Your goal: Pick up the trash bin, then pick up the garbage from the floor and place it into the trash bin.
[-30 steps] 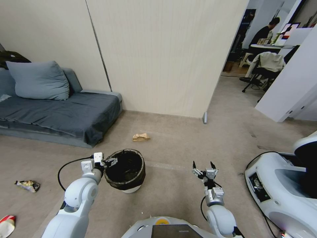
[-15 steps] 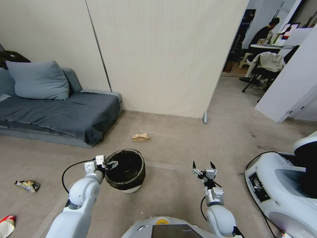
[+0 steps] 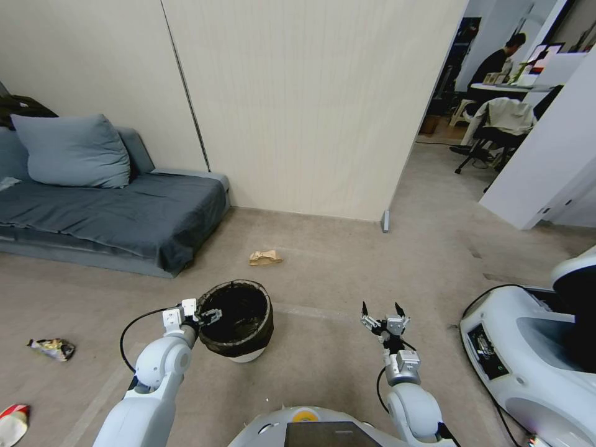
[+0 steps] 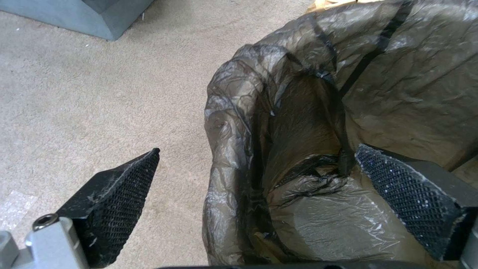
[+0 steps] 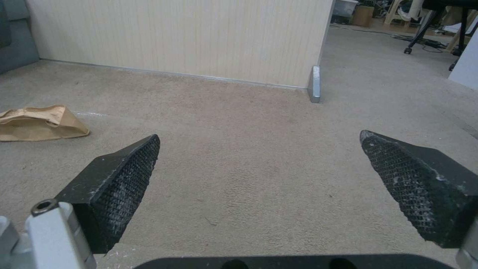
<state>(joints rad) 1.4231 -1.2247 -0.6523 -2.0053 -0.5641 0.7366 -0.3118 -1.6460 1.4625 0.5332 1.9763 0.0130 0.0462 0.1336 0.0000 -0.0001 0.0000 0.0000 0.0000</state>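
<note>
Left arm bent forward and low over the carpet, left gripper (image 3: 208, 315) spread wide astride the near-left rim of the trash bin (image 3: 239, 320), one finger (image 4: 117, 201) outside over the floor, the other inside the dark bag liner, not yet clamped. Right arm reaching forward at front right, right gripper (image 3: 385, 320) open and empty, well apart from the bin. Crumpled brown paper bag (image 3: 265, 257) on the floor beyond the bin; dark multicoloured wrapper (image 3: 52, 348) and red-and-white wrapper (image 3: 12, 422) far left.
</note>
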